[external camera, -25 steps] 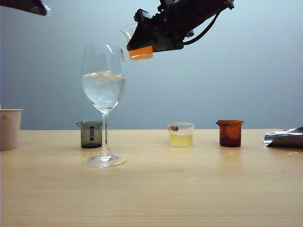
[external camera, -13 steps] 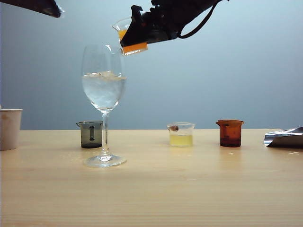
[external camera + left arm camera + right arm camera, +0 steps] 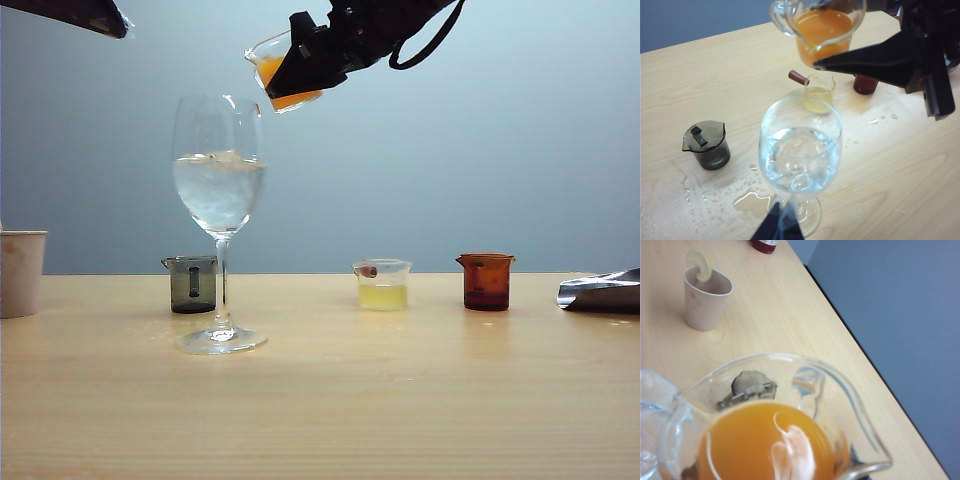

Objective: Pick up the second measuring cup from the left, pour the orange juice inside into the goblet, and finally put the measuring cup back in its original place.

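A: Item, right gripper (image 3: 300, 75)?
B: Closed around the second measuring cup (image 3: 268, 62), tilted, orange juice (image 3: 822, 30) inside, held high, just right of the goblet (image 3: 219, 200) rim.
A: Left gripper (image 3: 777, 227)?
B: Upper left, above table (image 3: 400, 400); jaws shut, empty.

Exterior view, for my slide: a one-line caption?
Right hand tilts the cup of orange juice above the goblet.

The right hand (image 3: 300, 75) is high in the air, reaching across toward the left in the exterior view, tilted with its fingers (image 3: 875, 60) closed on the second measuring cup (image 3: 268, 62). The left hand (image 3: 777, 227) hangs high at the upper left; it is shut on nothing.
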Available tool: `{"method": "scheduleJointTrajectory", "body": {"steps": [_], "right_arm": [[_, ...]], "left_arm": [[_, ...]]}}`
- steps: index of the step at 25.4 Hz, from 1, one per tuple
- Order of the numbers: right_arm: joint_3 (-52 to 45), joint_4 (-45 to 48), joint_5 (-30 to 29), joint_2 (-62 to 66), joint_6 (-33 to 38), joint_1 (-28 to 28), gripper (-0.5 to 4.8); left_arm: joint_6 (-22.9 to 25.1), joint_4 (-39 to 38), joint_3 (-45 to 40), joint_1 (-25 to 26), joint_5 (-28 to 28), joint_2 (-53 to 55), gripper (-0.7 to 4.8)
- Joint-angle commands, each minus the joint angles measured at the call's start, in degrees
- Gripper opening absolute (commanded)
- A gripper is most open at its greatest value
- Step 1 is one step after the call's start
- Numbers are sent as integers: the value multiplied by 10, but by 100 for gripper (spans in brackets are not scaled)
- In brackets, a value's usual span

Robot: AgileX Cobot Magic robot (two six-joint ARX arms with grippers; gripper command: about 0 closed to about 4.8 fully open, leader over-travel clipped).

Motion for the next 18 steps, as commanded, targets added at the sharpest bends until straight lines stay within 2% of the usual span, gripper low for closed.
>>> {"method": "scheduleJointTrajectory", "body": {"steps": [1, 3, 6, 15, 18], "right_arm": [[4, -11, 1, -10, -42, 7, 143], [4, -19, 13, -10, -56, 16, 143], [4, -26, 62, -10, -101, 27, 143], [4, -29, 91, -11, -159, 42, 143], [4, -29, 120, -11, -177, 46, 143]], "left_arm": [[-2, 3, 2, 0, -2, -1, -5], [-2, 3, 2, 0, -2, -1, -5], [-2, 3, 2, 0, -2, -1, -5], [-2, 3, 2, 0, -2, -1, -5], [-2, 3, 2, 0, -2, -1, -5]]}}
